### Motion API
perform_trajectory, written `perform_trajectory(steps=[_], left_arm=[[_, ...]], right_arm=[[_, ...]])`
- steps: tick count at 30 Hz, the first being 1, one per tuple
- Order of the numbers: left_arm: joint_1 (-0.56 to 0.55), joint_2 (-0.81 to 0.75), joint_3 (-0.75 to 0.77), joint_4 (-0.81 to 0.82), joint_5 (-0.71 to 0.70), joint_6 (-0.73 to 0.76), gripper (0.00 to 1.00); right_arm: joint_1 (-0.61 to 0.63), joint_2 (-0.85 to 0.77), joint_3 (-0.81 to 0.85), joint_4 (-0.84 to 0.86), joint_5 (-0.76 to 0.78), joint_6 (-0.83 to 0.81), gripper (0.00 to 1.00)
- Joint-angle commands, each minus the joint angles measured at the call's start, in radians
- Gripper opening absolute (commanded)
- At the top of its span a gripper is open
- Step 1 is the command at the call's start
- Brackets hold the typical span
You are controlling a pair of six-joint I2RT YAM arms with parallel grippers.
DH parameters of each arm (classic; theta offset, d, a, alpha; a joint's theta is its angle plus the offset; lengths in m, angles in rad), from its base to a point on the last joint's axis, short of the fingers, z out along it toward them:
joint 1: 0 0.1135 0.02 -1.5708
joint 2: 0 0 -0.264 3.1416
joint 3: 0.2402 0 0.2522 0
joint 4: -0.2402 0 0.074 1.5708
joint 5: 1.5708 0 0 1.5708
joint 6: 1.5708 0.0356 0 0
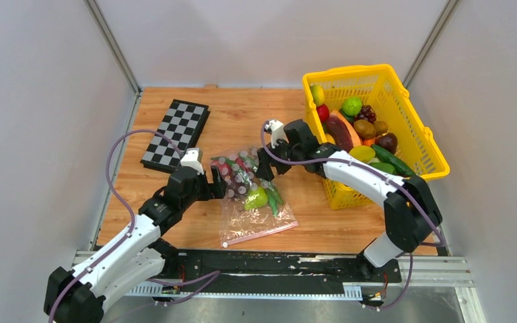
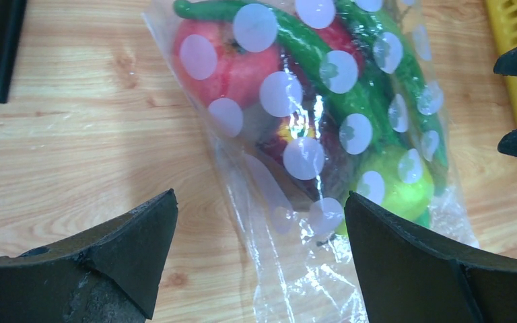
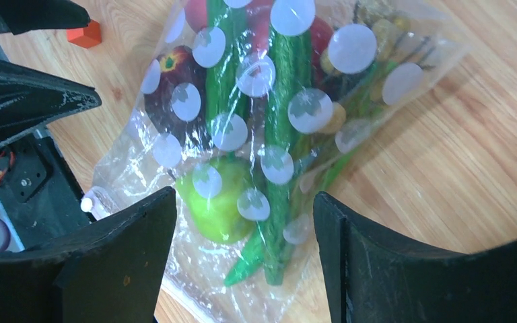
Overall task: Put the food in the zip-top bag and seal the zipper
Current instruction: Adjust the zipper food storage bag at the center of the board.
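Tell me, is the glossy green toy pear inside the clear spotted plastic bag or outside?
Inside. White dots of the clear spotted plastic bag overlap the glossy green toy pear in both wrist views.

Likely a robotics lab cell: plain white panels (image 1: 33, 101) enclose a wooden table (image 1: 242, 114) with a metal mounting rail (image 1: 276, 291).

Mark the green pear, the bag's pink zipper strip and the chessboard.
green pear (image 3: 222, 215), right wrist view, on its round body.
zipper strip (image 1: 261, 235), top view, midway along the pink strip.
chessboard (image 1: 177, 134), top view, centre of the checkered face.
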Motion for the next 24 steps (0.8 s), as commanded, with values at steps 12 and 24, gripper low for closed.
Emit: perform_trajectory(steps=[12, 24], left_arm=[[0.0, -0.007, 0.083, -0.119, -0.162, -0.029, 1.0], [0.0, 0.024, 0.194, -0.161, -0.19, 0.015, 1.0]], right_arm=[[0.045, 0.258, 0.2, -0.081, -0.265, 0.016, 0.69], [0.054, 0.025, 0.166, -0.145, -0.022, -0.108, 0.75]])
